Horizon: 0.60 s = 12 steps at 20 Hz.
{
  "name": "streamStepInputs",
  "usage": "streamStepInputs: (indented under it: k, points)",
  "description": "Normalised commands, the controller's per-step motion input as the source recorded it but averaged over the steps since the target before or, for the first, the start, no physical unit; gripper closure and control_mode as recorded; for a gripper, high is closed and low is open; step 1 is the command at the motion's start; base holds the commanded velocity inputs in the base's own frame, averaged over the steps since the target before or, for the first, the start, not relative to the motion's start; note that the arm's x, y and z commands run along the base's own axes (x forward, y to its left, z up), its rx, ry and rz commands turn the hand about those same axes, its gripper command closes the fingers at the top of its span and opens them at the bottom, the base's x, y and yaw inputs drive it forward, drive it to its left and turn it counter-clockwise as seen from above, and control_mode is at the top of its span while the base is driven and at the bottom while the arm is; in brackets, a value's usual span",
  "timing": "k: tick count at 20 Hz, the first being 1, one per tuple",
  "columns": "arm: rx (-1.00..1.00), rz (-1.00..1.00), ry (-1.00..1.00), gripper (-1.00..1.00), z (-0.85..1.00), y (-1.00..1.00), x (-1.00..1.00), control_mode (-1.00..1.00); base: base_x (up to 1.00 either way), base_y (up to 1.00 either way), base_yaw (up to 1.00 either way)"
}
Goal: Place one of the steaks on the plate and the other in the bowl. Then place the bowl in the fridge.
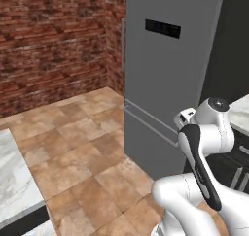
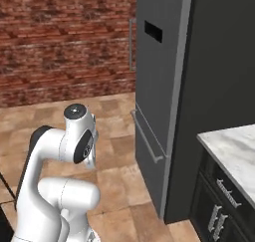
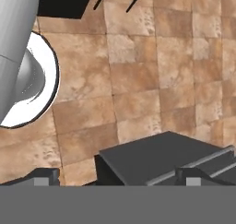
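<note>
The fridge (image 1: 165, 75) stands tall and grey just ahead of the arm, with both doors shut and a slim bar handle across its lower door (image 2: 147, 136). Its black side panel (image 2: 219, 61) faces right. My arm is folded up close in front of it. In the hand view my gripper (image 3: 120, 177) points down at the tiled floor, open, its fingertips (image 3: 44, 176) wide apart with nothing between them. A dark grey block with a bar handle (image 3: 161, 156) lies below the hand, apparently the fridge's lower front. The steaks, the plate and the bowl are out of view.
A marble counter (image 2: 234, 156) over dark cabinets (image 2: 219, 206) adjoins the fridge on the right. Another marble counter edge (image 1: 12, 181) lies at the left. A brick wall (image 1: 53, 41) closes the back; tiled floor (image 1: 82, 147) spreads between.
</note>
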Motion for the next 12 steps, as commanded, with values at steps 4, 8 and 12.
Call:
streamStepInputs:
  k: [4,8,12]
  points:
    - [0.00,0.00,0.00,-1.00,0.00,0.00,0.00,1.00,0.50,0.35,0.40]
    - [0.00,0.00,0.00,-1.00,0.00,0.00,0.00,1.00,0.49,0.27,0.34]
    - [0.00,0.00,0.00,-1.00,0.00,0.00,0.00,1.00,0.56,0.19,0.27]
